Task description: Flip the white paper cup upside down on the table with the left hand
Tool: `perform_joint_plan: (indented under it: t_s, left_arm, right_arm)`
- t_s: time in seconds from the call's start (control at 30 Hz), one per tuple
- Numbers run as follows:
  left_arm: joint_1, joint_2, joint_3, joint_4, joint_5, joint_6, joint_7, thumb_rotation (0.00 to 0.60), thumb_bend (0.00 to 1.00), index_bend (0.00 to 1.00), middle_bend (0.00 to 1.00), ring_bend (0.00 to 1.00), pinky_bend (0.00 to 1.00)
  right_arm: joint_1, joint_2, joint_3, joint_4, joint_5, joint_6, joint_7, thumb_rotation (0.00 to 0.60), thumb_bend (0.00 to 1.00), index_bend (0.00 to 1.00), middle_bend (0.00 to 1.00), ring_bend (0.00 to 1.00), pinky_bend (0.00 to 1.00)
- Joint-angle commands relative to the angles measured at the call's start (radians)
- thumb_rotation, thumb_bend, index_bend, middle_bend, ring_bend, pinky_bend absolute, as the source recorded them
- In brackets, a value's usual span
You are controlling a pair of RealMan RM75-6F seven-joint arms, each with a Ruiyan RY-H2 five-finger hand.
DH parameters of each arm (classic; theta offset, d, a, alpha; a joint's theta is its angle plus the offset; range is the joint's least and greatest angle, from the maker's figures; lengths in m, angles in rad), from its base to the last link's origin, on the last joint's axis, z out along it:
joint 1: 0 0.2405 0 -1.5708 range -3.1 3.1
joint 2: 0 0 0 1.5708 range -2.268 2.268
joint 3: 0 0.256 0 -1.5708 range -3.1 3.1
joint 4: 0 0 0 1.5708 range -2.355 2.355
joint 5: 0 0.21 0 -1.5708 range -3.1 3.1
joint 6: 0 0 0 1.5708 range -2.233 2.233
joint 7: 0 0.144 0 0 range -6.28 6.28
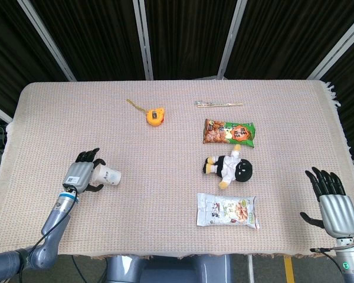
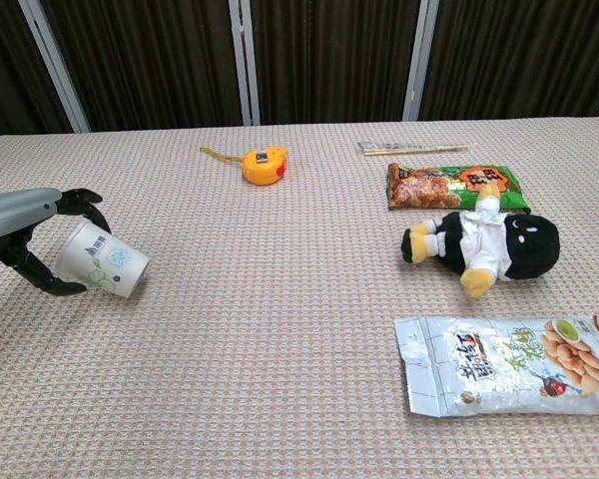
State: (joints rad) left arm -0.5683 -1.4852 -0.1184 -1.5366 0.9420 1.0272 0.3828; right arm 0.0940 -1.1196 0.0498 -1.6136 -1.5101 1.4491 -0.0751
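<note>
- We see the left hand [image 1: 81, 173] near the table's [image 1: 165, 194] left front edge, fingers curled around the rim end of the white paper cup [image 1: 105, 175]; it holds the cup.
- The cup is tipped on its side, base pointing away from the palm toward the robot's right, mouth facing into the hand. In the chest view the white paper cup [image 2: 101, 261] tilts with its base lower, at or just above the cloth; we cannot tell whether it touches.
- Well to the right of that hand lies the white snack bag [image 1: 228, 211], flat, near the front edge.
- Beyond the bag, a plush doll [image 1: 230, 166] in black and white lies on its back.
- Just behind the doll, a green-and-orange snack packet [image 1: 229, 132] lies flat.
- Farther back from the left hand, up and to its right, sits a yellow tape measure [image 1: 155, 115] with its tail pulled out.
- Near the far edge lies a pair of chopsticks [image 1: 219, 104].
- The right hand [image 1: 331, 203] hangs off the table's right front corner, fingers spread, holding nothing.
</note>
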Motion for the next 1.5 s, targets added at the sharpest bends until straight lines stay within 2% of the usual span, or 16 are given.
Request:
perform_joint_plan:
  t_s: [0.03,0.13,0.27,0.37,0.53,0.63,0.77,0.97,1.1,1.3,1.33,1.5]
  left_arm:
    - [-0.019,0.040,0.006,-0.057,-0.077,-0.010,0.091,0.600,0.13,0.10,0.00,0.00,0.00]
    - [-0.035,0.048,0.001,-0.083,-0.121,-0.007,0.138,0.600,0.09,0.06,0.00,0.00,0.00]
    - [-0.052,0.039,-0.014,-0.107,-0.146,0.019,0.169,0.600,0.09,0.06,0.00,0.00,0.00]
    - [-0.073,0.010,-0.024,-0.101,-0.155,0.052,0.215,0.600,0.09,0.11,0.00,0.00,0.00]
    - [-0.125,-0.052,-0.025,-0.089,-0.224,0.112,0.369,0.600,0.09,0.25,0.00,0.00,0.00]
    - [-0.148,-0.076,-0.016,-0.091,-0.255,0.143,0.453,0.600,0.09,0.26,0.00,0.00,0.00]
    - [-0.162,-0.093,-0.012,-0.092,-0.283,0.167,0.503,0.600,0.09,0.27,0.00,0.00,0.00]
    - [-0.178,-0.146,-0.001,-0.049,-0.304,0.198,0.558,0.600,0.09,0.35,0.00,0.00,0.00]
    - [-0.174,-0.165,-0.003,-0.035,-0.288,0.209,0.543,0.600,0.12,0.43,0.00,0.00,0.00]
    - [-0.156,-0.166,-0.021,-0.045,-0.223,0.221,0.454,0.600,0.13,0.44,0.00,0.00,0.00]
    - [-0.141,-0.172,-0.047,-0.060,-0.198,0.219,0.371,0.600,0.13,0.44,0.00,0.00,0.00]
    - [-0.088,-0.204,-0.080,-0.043,-0.072,0.184,0.077,0.600,0.13,0.44,0.00,0.00,0.00]
  right_arm:
    - [-0.001,0.002,0.000,-0.002,-0.003,0.005,0.003,0.600,0.05,0.05,0.00,0.00,0.00]
    - [-0.002,0.004,0.000,-0.002,-0.003,0.006,0.008,0.600,0.05,0.05,0.00,0.00,0.00]
    - [-0.003,0.005,0.001,-0.001,-0.001,0.006,0.014,0.600,0.05,0.05,0.00,0.00,0.00]
    - [-0.002,0.005,-0.001,0.000,-0.004,0.004,0.014,0.600,0.05,0.05,0.00,0.00,0.00]
    - [-0.003,0.006,-0.003,-0.003,-0.008,0.007,0.010,0.600,0.05,0.05,0.00,0.00,0.00]
    - [-0.003,0.008,-0.001,-0.003,-0.006,0.008,0.017,0.600,0.05,0.05,0.00,0.00,0.00]
    - [-0.003,0.009,-0.001,-0.001,-0.006,0.008,0.022,0.600,0.05,0.05,0.00,0.00,0.00]
    - [-0.004,0.011,-0.003,-0.002,-0.011,0.010,0.024,0.600,0.05,0.05,0.00,0.00,0.00]
    - [-0.003,0.011,-0.002,-0.002,-0.008,0.008,0.025,0.600,0.05,0.05,0.00,0.00,0.00]
    - [-0.003,0.010,-0.001,-0.001,-0.007,0.008,0.026,0.600,0.05,0.05,0.00,0.00,0.00]
    - [-0.003,0.010,-0.001,-0.001,-0.007,0.008,0.026,0.600,0.05,0.05,0.00,0.00,0.00]
    - [-0.006,0.007,-0.004,0.001,-0.011,0.012,0.024,0.600,0.05,0.05,0.00,0.00,0.00]
